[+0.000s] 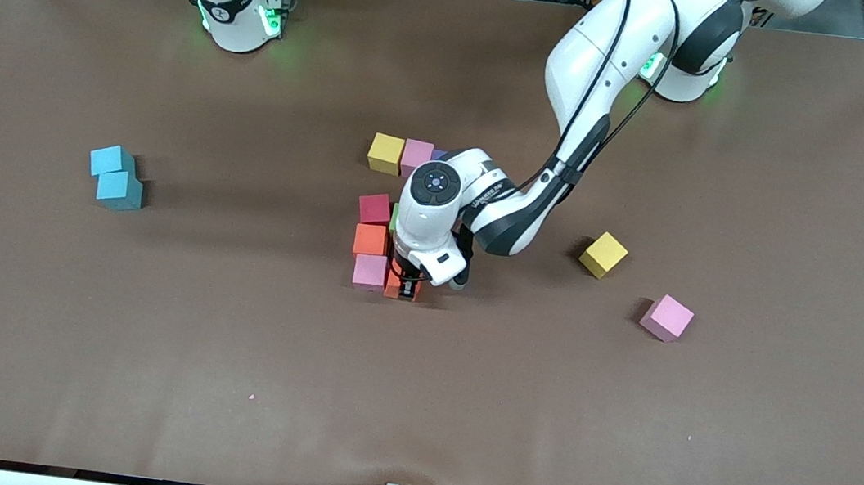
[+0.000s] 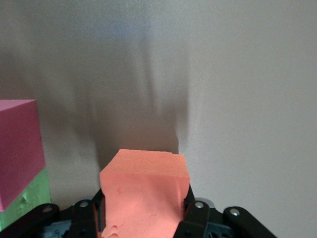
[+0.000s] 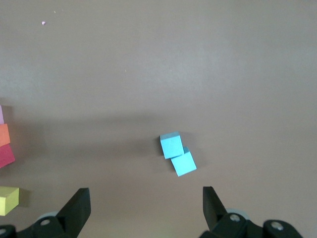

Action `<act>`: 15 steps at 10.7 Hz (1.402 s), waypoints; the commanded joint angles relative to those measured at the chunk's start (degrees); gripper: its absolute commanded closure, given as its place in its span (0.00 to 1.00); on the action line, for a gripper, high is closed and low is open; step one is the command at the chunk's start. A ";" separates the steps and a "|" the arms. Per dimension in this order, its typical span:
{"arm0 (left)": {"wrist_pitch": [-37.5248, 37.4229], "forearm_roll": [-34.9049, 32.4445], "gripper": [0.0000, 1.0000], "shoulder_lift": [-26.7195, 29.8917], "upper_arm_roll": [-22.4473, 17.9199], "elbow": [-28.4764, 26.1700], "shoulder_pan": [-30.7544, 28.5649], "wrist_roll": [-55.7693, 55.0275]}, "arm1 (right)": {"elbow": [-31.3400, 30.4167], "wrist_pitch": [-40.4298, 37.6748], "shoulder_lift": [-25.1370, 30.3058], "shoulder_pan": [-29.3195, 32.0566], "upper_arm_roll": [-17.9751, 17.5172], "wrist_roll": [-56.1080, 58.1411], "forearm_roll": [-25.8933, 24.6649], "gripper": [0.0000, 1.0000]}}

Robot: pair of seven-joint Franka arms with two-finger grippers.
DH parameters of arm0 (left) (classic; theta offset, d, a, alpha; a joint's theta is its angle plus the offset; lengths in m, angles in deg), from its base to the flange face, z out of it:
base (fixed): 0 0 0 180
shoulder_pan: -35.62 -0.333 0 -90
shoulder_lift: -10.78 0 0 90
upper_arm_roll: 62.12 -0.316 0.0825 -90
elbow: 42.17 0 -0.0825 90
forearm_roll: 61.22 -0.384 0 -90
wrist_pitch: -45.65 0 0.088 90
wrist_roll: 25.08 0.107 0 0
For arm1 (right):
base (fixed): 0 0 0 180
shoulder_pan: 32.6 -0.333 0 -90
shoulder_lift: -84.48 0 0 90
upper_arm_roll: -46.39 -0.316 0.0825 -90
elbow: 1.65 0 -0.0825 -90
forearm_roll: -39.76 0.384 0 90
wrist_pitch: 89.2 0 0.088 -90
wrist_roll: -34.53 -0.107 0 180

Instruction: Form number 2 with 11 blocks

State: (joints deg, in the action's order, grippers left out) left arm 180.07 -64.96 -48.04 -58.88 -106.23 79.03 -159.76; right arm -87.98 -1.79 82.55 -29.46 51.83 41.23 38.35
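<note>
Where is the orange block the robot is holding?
In the front view, the orange block sits in the left gripper, low at the near end of the digit, right beside the pink block.

Two touching cyan cubes on table

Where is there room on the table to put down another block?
The wide strip of brown table nearest the front camera is bare. There is also bare room between the two cyan cubes and the block cluster. It is crowded at that cluster, where the left gripper holds an orange block.
</note>
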 commanded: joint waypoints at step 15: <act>6.04 1.10 0.00 -2.28 -1.92 1.48 0.72 -0.76 | 2.31 -1.98 -0.89 1.17 -0.44 -0.63 4.23 0.00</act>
State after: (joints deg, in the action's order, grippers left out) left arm 186.14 -64.47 -50.26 -59.91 -106.19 79.11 -160.23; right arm -87.09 -2.56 82.32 -29.03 51.76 41.19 41.74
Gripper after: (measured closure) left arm 0.093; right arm 0.000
